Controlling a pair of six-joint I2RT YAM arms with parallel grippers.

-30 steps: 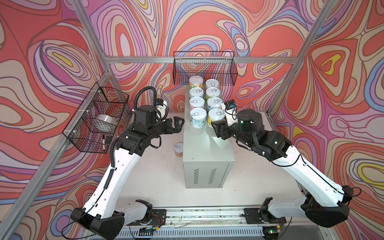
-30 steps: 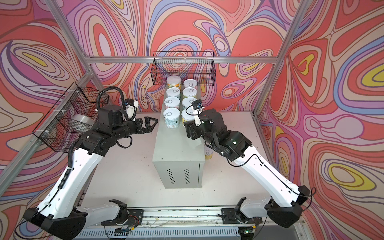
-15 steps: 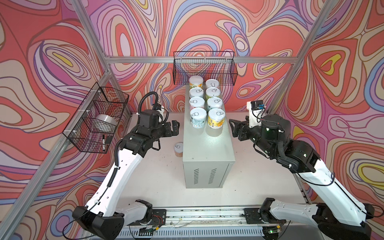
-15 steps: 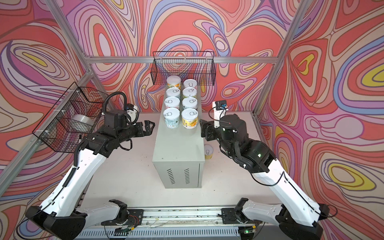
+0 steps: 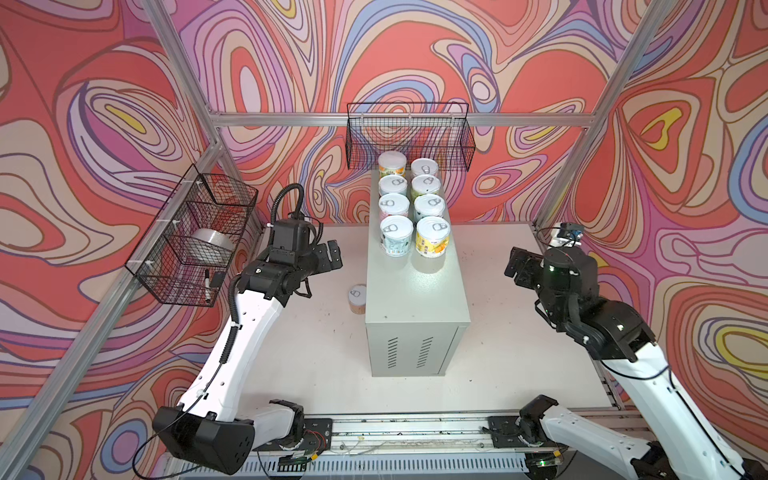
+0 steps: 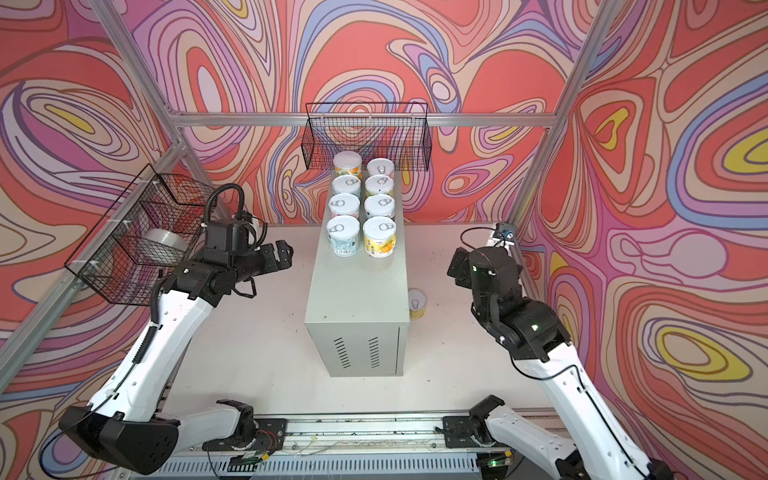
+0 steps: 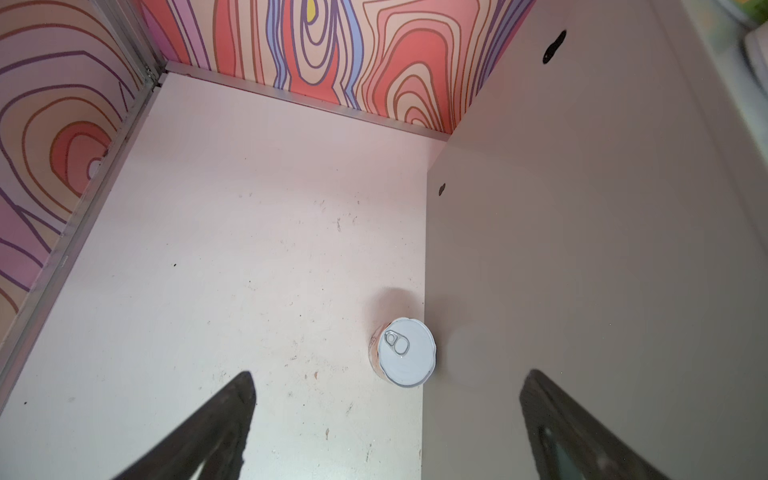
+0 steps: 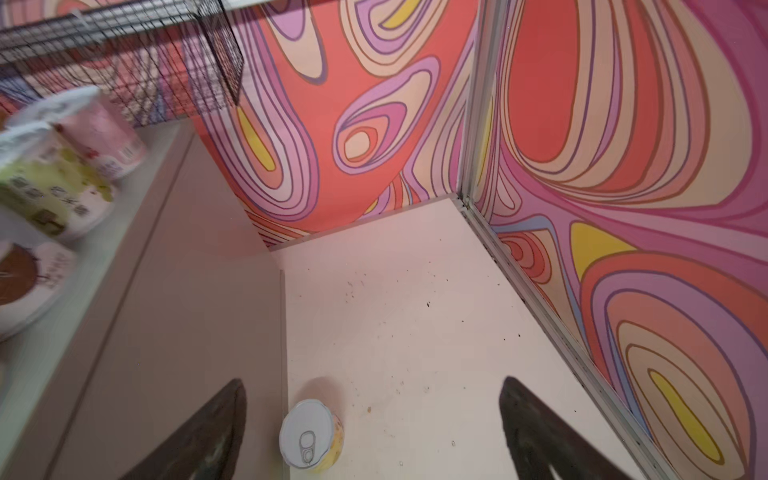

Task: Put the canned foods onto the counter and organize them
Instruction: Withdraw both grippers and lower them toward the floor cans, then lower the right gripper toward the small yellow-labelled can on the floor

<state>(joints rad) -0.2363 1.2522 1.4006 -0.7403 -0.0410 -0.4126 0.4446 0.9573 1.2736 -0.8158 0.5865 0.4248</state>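
Note:
The counter [image 5: 415, 291] is a tall light-grey cabinet in the middle of the table, seen in both top views. Several canned foods stand on its far end in two rows, the nearest being a pale blue can [image 5: 397, 235] and a yellow can [image 5: 433, 237]. One can [image 5: 357, 298] [image 7: 405, 351] stands on the table against the counter's left side. Another can [image 6: 417, 303] [image 8: 311, 434] stands against its right side. My left gripper [image 5: 332, 253] [image 7: 390, 374] hangs open and empty left of the counter. My right gripper [image 5: 517, 266] [image 8: 372, 379] hangs open and empty to its right.
A black wire basket [image 5: 409, 137] hangs on the back wall just above the far cans. A second wire basket [image 5: 191, 237] on the left wall holds a silver roll [image 5: 212, 245]. Aluminium frame posts line the table's edges, and a rail [image 5: 395, 432] runs along the front.
My right gripper let go of the yellow can on the counter, opened wide and drew back to the right. My left gripper pulled away from the pale blue can, leftward.

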